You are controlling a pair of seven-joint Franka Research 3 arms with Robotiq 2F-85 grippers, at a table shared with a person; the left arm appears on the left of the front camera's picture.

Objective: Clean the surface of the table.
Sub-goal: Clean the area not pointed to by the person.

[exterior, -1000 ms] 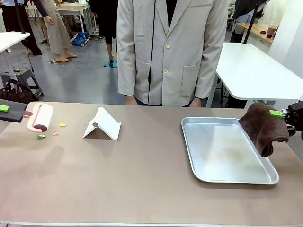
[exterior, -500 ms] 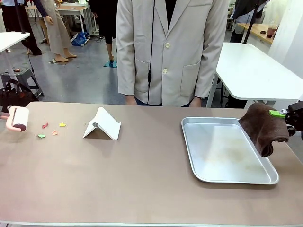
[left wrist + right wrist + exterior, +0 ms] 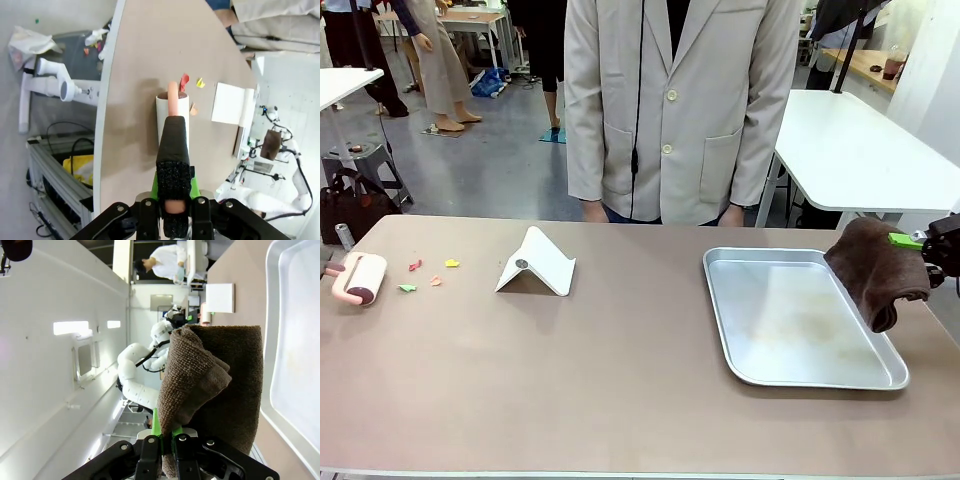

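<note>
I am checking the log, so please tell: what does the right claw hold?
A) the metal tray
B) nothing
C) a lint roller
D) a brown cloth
D: the right claw is shut on the brown cloth, beside the tray.

The table (image 3: 620, 380) was a big rectangular one, smooth matte taupe-brown top with a pale edge, sitting flat and stretching pretty much the whole width of the front view. Most of the top looked clean tbh. The only mess was a few tiny coloured scraps (image 3: 435, 281) near the left end: red, yellow, green and pinkish bits, lying close together.
</note>
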